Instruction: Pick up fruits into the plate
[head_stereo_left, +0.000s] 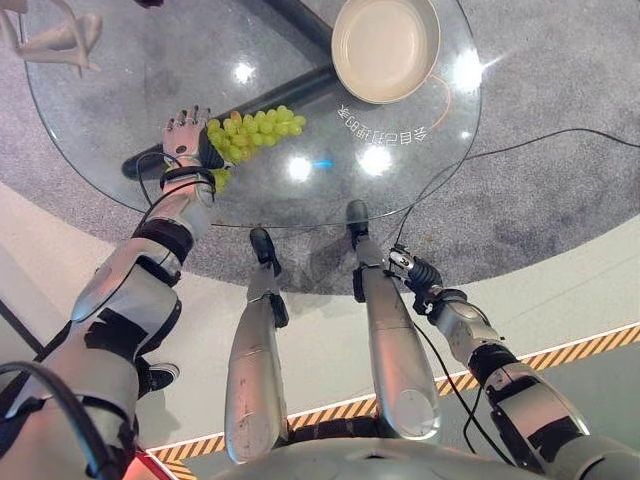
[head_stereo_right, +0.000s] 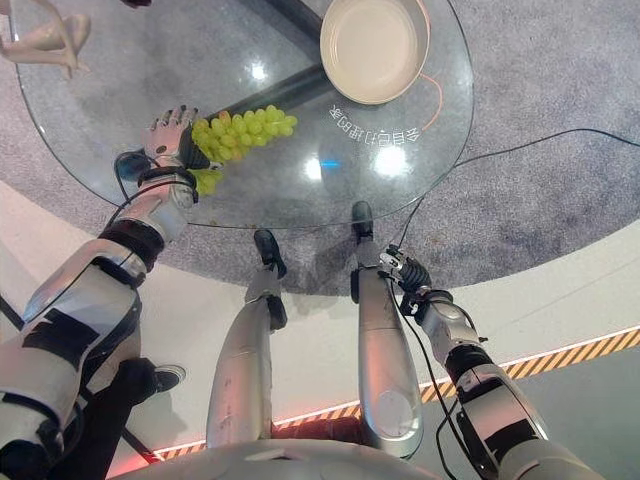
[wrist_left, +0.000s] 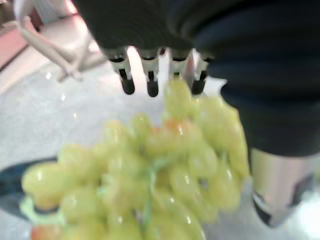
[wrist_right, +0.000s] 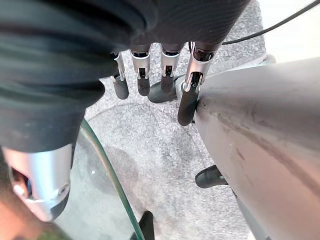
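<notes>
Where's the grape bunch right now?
The grape bunch lies on the glass table at the robot's left, right against the left hand. The empty plate sits apart from it, farther back to the right.

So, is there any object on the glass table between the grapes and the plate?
No, nothing visible. The left hand is at the grapes, and the glass table between them and the plate is bare except for white print on the glass.
</notes>
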